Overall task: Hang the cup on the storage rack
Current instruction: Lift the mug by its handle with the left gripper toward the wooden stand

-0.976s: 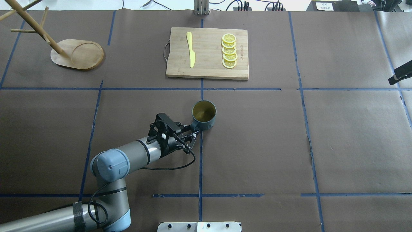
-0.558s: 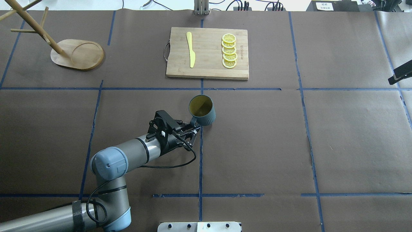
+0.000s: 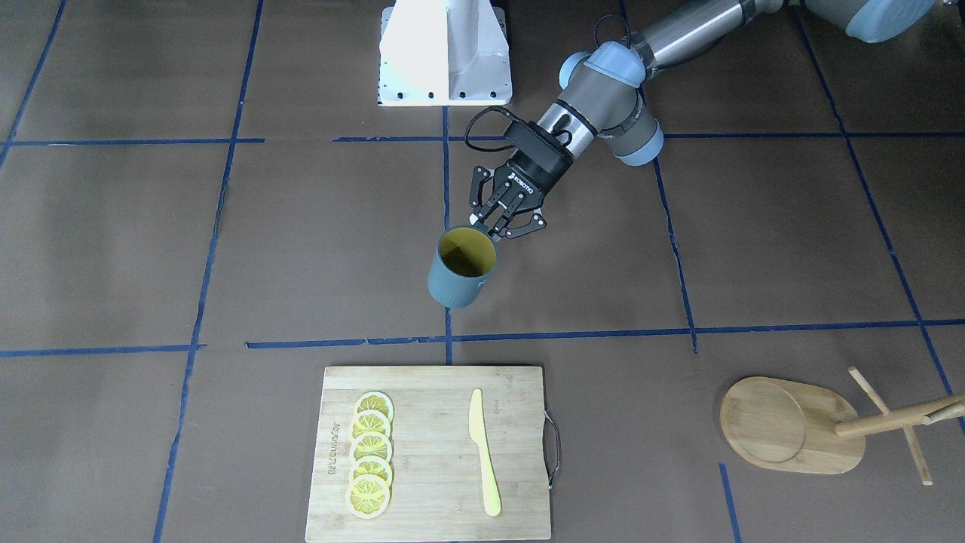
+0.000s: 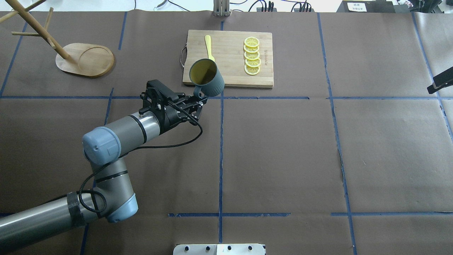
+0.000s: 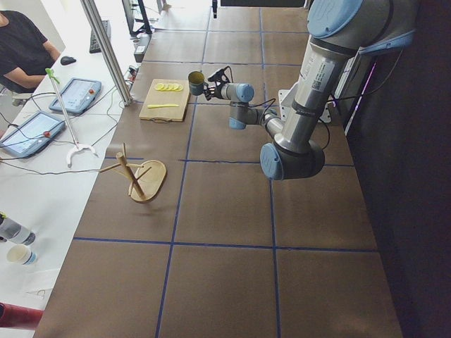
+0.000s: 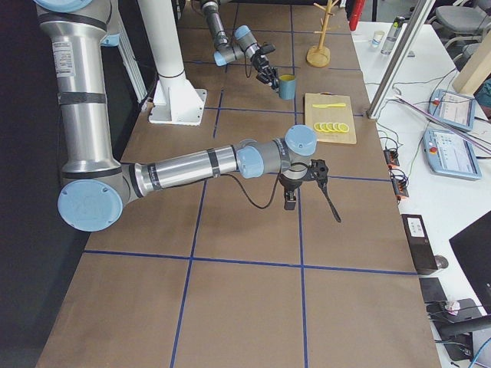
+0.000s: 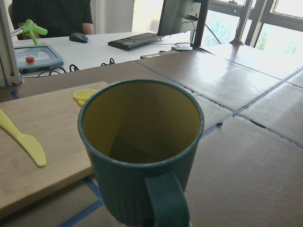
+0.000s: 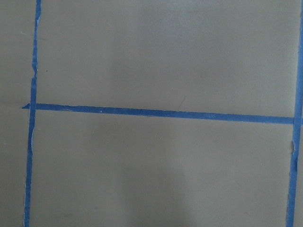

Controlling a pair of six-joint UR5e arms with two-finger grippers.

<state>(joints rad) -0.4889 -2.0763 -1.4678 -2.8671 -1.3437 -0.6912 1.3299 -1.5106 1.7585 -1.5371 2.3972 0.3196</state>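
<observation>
Holding: left gripper (image 4: 197, 99), reaching in from the lower left of the overhead view, has its fingers pinched on the loop handle of the cup (image 4: 208, 81).
Cup: lifted off the table (image 4: 283, 152), mouth up and tilted, yellow inside showing. In the overhead view it sits above frame centre, overlapping the lower left edge of the cutting board (image 4: 230, 60).
Rack: storage rack (image 4: 85, 59) stands at the upper left of the overhead view, well apart from the cup.
Board: yellow knife (image 4: 208, 40) partly hidden behind the cup; lemon slices (image 4: 252, 56) in a row at its right.
Other arm: right gripper (image 6: 307, 184) is at the centre of the exterior right view; its claw is spread.
</observation>
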